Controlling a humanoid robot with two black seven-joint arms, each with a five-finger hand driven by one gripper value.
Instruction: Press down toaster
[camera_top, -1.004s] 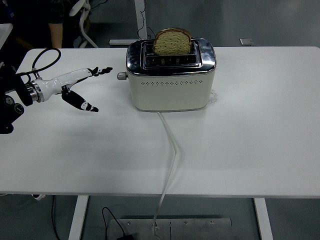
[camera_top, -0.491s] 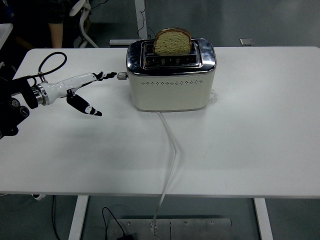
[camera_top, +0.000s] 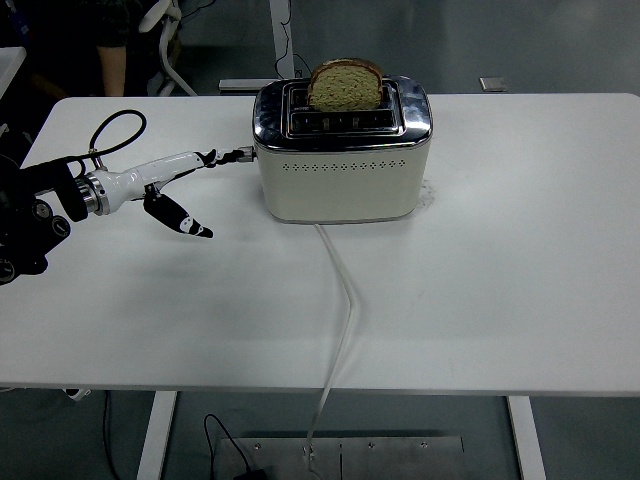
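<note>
A: Where is the toaster (camera_top: 342, 150) sitting?

B: It is standing upright at the far middle of the counter (camera_top: 500, 280); its long axis is running left to right across the view; a slice of bread (camera_top: 345, 83) is sticking up out of the far slot; a white cord (camera_top: 340, 310) is trailing from its front toward the near edge.

A: And the lever?

B: The lever (camera_top: 242, 152) is poking out of the toaster's left end, pointing toward the left arm; it is sitting high, so I am judging it as not yet pressed.

A: Which hand is nearer?

B: The left hand (camera_top: 178, 185); it is coming in from the left edge, and the right hand is not showing at all.

A: What is the hand doing?

B: It is holding nothing; the fingers (camera_top: 210, 157) are stretching out straight toward the lever, with the thumb splaying down and away toward the near side; the fingertips are looking to be touching or just above the knob, though I cannot tell which.

A: So what is the move turning on?

B: The lever is lying right under the fingertips; I am judging the fingers need to be pushing it straight down, along the toaster's end face.
</note>
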